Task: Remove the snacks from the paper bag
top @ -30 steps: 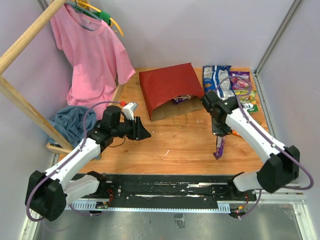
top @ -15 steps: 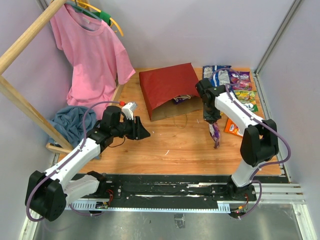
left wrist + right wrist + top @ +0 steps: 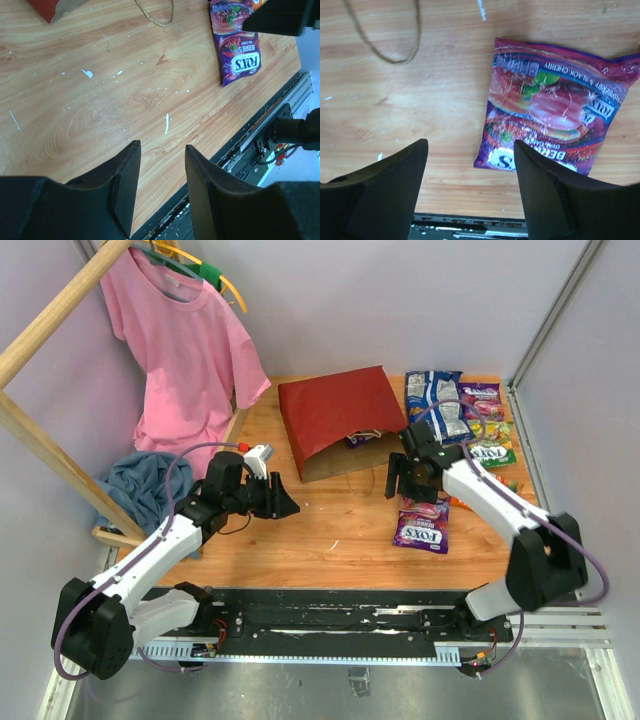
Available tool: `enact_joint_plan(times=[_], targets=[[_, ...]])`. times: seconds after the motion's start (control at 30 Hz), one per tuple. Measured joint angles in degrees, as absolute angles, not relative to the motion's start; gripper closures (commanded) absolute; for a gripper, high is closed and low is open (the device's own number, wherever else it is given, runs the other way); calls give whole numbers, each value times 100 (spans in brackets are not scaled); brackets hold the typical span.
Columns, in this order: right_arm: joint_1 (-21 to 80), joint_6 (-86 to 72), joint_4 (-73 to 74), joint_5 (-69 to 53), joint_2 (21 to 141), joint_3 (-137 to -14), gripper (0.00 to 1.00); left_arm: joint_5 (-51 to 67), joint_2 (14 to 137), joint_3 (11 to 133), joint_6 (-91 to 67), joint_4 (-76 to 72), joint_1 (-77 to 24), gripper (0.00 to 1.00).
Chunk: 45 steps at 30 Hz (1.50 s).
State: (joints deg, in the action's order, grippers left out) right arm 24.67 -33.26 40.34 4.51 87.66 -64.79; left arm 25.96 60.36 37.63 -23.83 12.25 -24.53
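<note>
Paper bag (image 3: 335,415): on its side, far middle of table (image 3: 340,535), mouth facing near edge.
Purple packet (image 3: 420,523): flat just beneath right gripper (image 3: 408,478), jaws released.
Left gripper (image 3: 162,146): jaws parted, empty.
Other snacks (image 3: 462,418): far right.

Pale lilac walls (image 3: 400,300) are closing in the space at 9, 12 and 3 o'clock, with even light falling on them. A grey metal post (image 3: 555,310) is slanting up the corner at 2 o'clock. A wooden surface (image 3: 340,530) is filling the middle, white flecks (image 3: 87,73) dotting its grain. At 10 o'clock a wooden rack (image 3: 60,305) is angling across, and a pink shirt (image 3: 185,350) is hanging there, with a green hanger (image 3: 210,273) and a yellow hanger (image 3: 235,292) showing at its collar. A blue cloth (image 3: 135,490) is lying heaped at 9 o'clock. A black rail (image 3: 330,620) is running along 6 o'clock, with a steel plate (image 3: 330,690) lying below it.
</note>
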Motion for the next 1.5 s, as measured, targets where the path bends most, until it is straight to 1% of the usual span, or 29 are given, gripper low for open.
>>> enact_joint_plan(times=[0.07, 0.13, 0.2, 0.27, 0.37, 0.5, 0.6, 0.77, 0.9, 0.93, 1.0, 1.23, 1.33, 1.5], targets=[[2456, -3317, 3752, 296, 8176, -6110, 34, 2552, 6036, 3763, -2403, 1221, -2453, 54], [2362, -3319, 3511, 130, 7601, -5808, 36, 2523, 6038, 3763, -2429, 1219, -2453, 54], [2145, -3312, 3275, -56, 7249, -5561, 38, 2510, 6040, 3763, -2467, 1190, -2453, 54], [1890, -3288, 3148, -193, 7146, -5341, 39, 2519, 6082, 3758, -2521, 1103, -2453, 54], [1581, -3205, 3098, -338, 7242, -4923, 39, 2576, 6191, 3695, -2661, 862, -2453, 54], [1391, -3085, 3114, -429, 7328, -4427, 37, 2661, 6289, 3448, -2871, 600, -2458, 47], [1306, -3013, 3079, -478, 7411, -4217, 37, 2650, 6335, 3332, -3000, 497, -2521, 44], [1048, -2923, 2849, -705, 7797, -4178, 38, 2482, 6482, 3308, -3186, 270, -2875, 37], [928, -2847, 2829, -862, 8086, -4335, 40, 2235, 6689, 3308, -3352, 80, -3258, 28], [888, -2829, 2825, -904, 8176, -4399, 41, 2165, 6757, 3308, -3398, 23, -3369, 24], [762, -2805, 2775, -1009, 8355, -4534, 42, 2053, 6873, 3308, -3492, -78, -3546, 21], [375, -2801, 2532, -1420, 8757, -4838, 43, 1656, 7120, 3306, -3826, -504, -3924, 19], [333, -2805, 2445, -1481, 8781, -4871, 41, 1481, 7192, 3306, -3922, -613, -3994, 19], [320, -2880, 2217, -1527, 8420, -4727, 33, 1212, 7166, 3369, -3942, -578, -4001, 16]])
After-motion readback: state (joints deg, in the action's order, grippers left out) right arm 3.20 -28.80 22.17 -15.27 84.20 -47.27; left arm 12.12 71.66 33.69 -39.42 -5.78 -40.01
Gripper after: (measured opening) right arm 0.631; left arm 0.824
